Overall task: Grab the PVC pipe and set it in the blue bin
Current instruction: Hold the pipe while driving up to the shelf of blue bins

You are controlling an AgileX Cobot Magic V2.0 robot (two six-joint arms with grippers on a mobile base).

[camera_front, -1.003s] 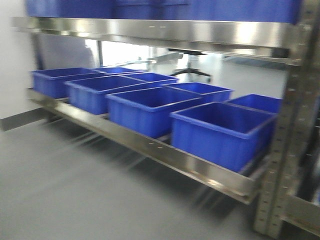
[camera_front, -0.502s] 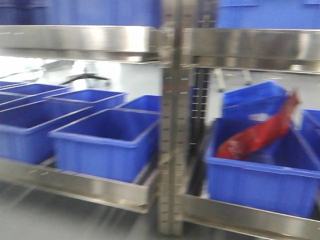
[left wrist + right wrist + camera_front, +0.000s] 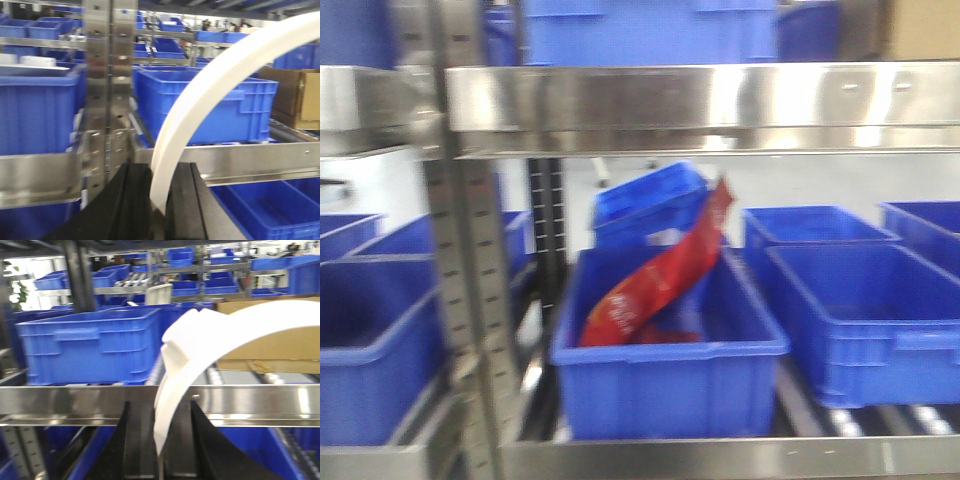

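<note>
In the left wrist view, my left gripper [image 3: 161, 200] is shut on a white curved PVC pipe [image 3: 210, 85] that arcs up and to the right from between the black fingers. In the right wrist view, my right gripper [image 3: 159, 440] is shut on a white curved pipe [image 3: 200, 340] that also arcs up to the right. I cannot tell whether these are one piece. The front view shows several blue bins on a steel rack. The centre bin [image 3: 670, 380] holds a red bag [image 3: 655, 280]. Neither gripper nor pipe shows in the front view.
A steel upright post [image 3: 470, 280] stands left of centre and a shelf beam [image 3: 700, 100] runs above the bins. More blue bins sit to the right [image 3: 870, 320] and left [image 3: 370, 350]. A cardboard box [image 3: 270, 350] sits on the upper shelf.
The front view has swept to the right along the rack. The upright post has shifted from centre to left, and the bin with the red bag is now in the centre.
</note>
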